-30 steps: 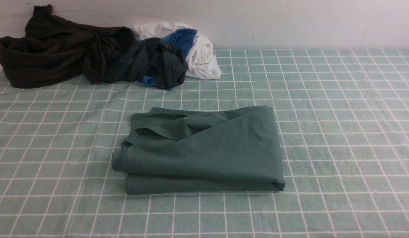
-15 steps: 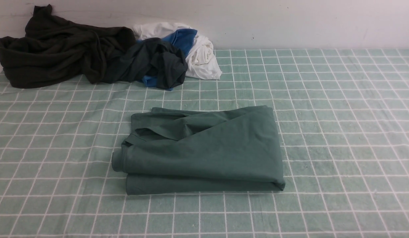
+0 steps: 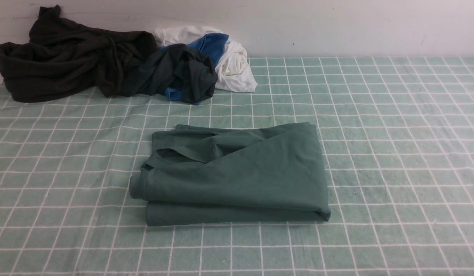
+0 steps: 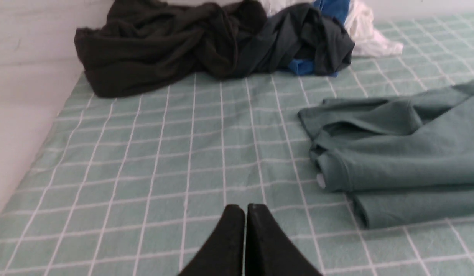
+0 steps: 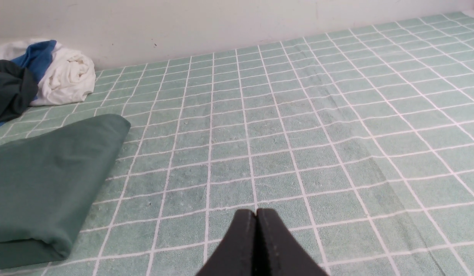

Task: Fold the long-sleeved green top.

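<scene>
The left gripper (image 4: 245, 209) has its two black fingers pressed together with nothing between them, and it hangs above bare checked tablecloth (image 4: 152, 161). The right gripper (image 5: 256, 212) is the same: fingers closed tip to tip, empty, over open cloth. Neither one shows in the front view, so both sit back toward the robot's side of the table.

Between them lies the green top (image 3: 237, 176), in the middle of the table and already folded into a flat stack of several layers. Its long axis runs from side to side across the robot's front. From the left gripper it lies ahead and to the right, and its rolled cuff end (image 4: 333, 174) points back toward that gripper; from the right gripper it lies ahead and to the left, smooth folded edge (image 5: 68, 245) nearest. Neither arm looks clearly nearer.

The fold looks finished, or close to it. A heap of dark, blue and white clothes (image 3: 106, 65) sits well apart at the far left, against the wall.
</scene>
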